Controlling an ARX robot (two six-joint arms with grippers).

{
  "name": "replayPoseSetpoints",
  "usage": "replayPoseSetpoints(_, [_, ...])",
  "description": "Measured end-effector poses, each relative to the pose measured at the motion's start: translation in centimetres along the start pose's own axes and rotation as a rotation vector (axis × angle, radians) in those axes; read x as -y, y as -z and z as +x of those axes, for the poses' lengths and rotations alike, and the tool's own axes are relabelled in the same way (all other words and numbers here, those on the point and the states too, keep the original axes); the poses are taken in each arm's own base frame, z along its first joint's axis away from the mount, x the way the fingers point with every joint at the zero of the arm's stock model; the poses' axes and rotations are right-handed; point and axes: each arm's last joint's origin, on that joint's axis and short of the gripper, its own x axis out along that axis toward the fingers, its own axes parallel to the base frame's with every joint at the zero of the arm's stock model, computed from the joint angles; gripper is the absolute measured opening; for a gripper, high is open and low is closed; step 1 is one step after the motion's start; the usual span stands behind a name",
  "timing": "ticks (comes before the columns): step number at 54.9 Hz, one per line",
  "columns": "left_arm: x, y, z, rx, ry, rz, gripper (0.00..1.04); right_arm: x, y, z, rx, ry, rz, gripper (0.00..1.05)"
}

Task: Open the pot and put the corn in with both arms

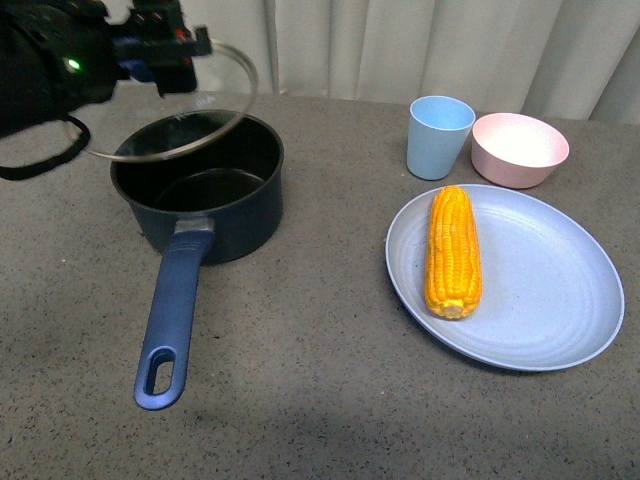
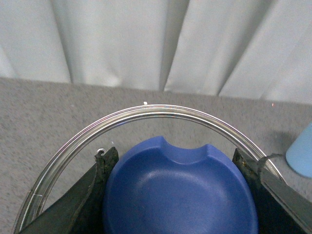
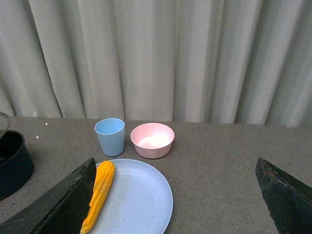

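Pale blue plate (image 1: 540,300) on right side of grey speckled tabletop (image 1: 320,400). Behind it: light blue cup (image 1: 439,137) and pink bowl (image 1: 519,149), just beside each other. White pleated curtain (image 1: 420,45) at back.

The table (image 1: 320,420) zone is presenting one pot (image 1: 245,222), one glass lid (image 1: 195,105), one corn cob (image 1: 453,252), one blue plate (image 1: 545,295), one blue cup (image 1: 438,142) and one pink bowl (image 1: 520,152). Each kind is appearing exactly once.

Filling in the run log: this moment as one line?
lid: raised over pot, in left gripper | pot: empty | corn: on plate | right gripper: open, empty
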Motion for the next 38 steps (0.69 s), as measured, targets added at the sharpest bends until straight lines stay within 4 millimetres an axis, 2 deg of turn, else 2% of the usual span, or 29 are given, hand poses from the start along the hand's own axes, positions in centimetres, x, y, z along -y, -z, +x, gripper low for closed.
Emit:
replayPoseSetpoints(4, [-2.0, -0.5, -0.6, 0.027, -0.037, -0.009, 0.63, 0.0, 0.0, 0.0, 0.000, 0.000, 0.000, 0.96])
replayPoseSetpoints(8, [-4.1, -0.2, -1.2, 0.025, -0.085, -0.015, 0.63, 0.0, 0.0, 0.0, 0.000, 0.000, 0.000, 0.96])
replayPoseSetpoints(17, [-10.0, 2.5, -2.3, -0.021, -0.197, -0.043, 0.63, 0.0, 0.0, 0.0, 0.000, 0.000, 0.000, 0.96])
replayPoseSetpoints(22, [-12.0, 3.6, -2.6, -0.030, -0.248, -0.060, 0.63, 0.0, 0.0, 0.0, 0.000, 0.000, 0.000, 0.96])
replayPoseSetpoints(28, [-13.2, 5.2, -2.7, -0.051, -0.288, -0.079, 0.63, 0.0, 0.0, 0.0, 0.000, 0.000, 0.000, 0.96])
replayPoseSetpoints(38, [-13.6, 8.0, -2.5, -0.065, -0.317, -0.065, 0.63, 0.0, 0.0, 0.0, 0.000, 0.000, 0.000, 0.96])
